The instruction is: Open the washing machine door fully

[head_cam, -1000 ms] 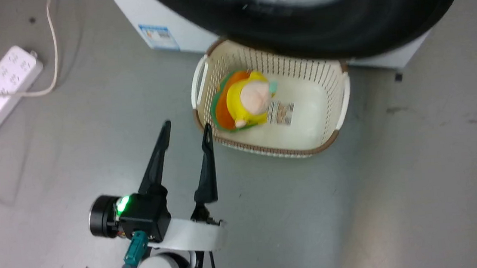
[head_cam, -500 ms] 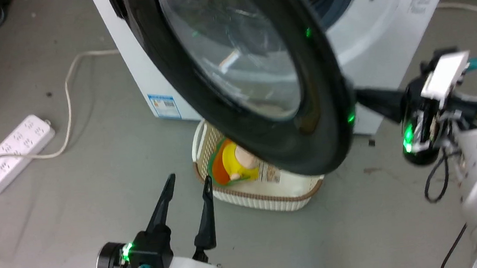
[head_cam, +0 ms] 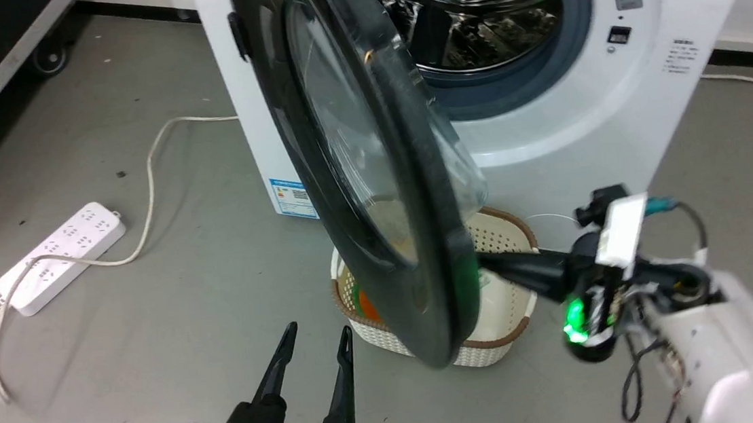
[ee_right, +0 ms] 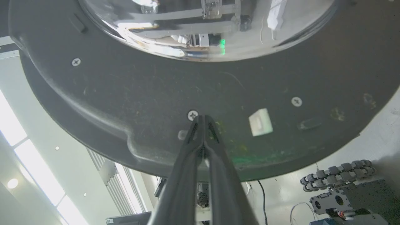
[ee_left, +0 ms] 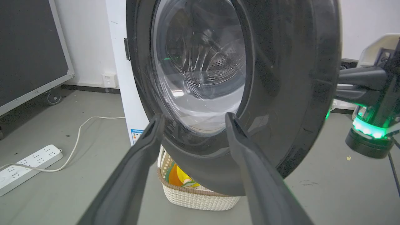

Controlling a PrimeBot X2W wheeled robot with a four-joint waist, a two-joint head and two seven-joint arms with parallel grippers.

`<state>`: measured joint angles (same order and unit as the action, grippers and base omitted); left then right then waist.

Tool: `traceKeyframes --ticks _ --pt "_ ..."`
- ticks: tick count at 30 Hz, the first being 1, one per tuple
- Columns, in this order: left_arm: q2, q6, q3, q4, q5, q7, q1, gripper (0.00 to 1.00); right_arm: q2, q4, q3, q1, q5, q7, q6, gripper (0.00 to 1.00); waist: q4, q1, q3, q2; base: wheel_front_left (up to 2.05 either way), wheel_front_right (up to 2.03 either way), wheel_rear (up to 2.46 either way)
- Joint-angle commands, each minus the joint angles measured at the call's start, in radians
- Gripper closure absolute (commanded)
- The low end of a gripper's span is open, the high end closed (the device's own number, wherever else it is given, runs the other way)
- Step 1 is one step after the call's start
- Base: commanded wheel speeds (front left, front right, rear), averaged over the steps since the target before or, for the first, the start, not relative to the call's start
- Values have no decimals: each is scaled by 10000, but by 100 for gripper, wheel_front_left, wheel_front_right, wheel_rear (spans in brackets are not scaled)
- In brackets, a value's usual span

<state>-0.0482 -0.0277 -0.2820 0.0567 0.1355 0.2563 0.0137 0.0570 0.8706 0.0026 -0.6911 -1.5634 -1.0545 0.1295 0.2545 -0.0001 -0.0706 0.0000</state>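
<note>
Head view: door (head_cam: 353, 173) stands swung out, nearly edge-on, hinged on the washer's (head_cam: 546, 128) left side, above a basket (head_cam: 512, 244). Left gripper (head_cam: 318, 327) sits low, jaws apart, holding nothing. Right gripper (head_cam: 511, 269) reaches in behind the door's lower rim. Left wrist view: door (ee_left: 281, 93) dead ahead, jaws spread, clear of it. Right wrist view: right gripper (ee_right: 201, 118), jaws pressed together, tips at the door's (ee_right: 140, 93) inner face.
</note>
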Motion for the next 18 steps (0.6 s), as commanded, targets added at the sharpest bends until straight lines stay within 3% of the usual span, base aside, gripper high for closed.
traceKeyframes --ticks 1,3,11,12,13,18 --pt "-20 28 -33 0 46 55 97 0 -66 -167 310 243 -293 170 12 100 80 1 28 0 0 0 0" --pt "-20 9 -102 0 97 55 104 0 -67 -655 1396 602 -1117 767 12 100 187 1 25 0 0 0 0" --pt "-20 -52 -81 20 119 55 81 0 -66 -1314 2885 1022 -1808 2178 12 100 183 1 139 0 0 0 0" --pt "-20 -63 -38 18 114 55 90 0 -28 -1350 2911 1024 -1656 2530 12 53 140 1 181 0 0 0 0" --pt "-20 -75 19 13 109 55 106 0 25 -1400 2910 1045 -1555 2805 12 0 85 1 239 0 0 0 0" --pt "-20 -29 315 -17 34 55 180 0 792 -2427 2677 1355 -500 4800 12 0 -288 1 553 0 0 0 0"
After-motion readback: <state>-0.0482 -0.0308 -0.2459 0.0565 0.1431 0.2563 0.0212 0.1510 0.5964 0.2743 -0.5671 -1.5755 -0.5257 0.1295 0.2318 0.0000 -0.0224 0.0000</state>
